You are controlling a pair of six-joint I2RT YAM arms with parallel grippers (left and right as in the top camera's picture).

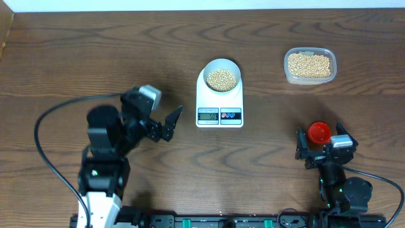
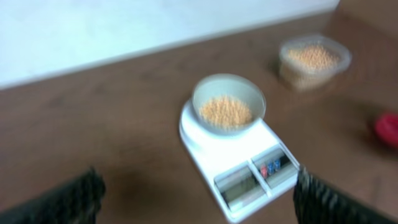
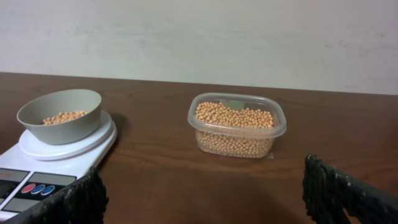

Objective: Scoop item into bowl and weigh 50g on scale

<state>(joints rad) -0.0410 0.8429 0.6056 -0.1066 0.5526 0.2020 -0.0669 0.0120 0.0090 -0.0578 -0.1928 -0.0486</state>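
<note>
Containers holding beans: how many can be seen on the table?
2. The bowl sits on the scale at centre; the clear tub stands apart, to the right. None appears hidden.

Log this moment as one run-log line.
bowl on scale, beans inside | left gripper open | right gripper open

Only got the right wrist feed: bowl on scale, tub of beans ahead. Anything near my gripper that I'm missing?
Observer: Yes. Overhead shows a small red cup on the table right at the right gripper, below its open jaws, not gripped.
Operator: Left arm?
Observer: The left gripper is open and empty, left of the scale, pointing at it.
Operator: How full is the bowl?
Observer: From above, beans cover the bottom of the bowl; the rim stands well clear of them.
</note>
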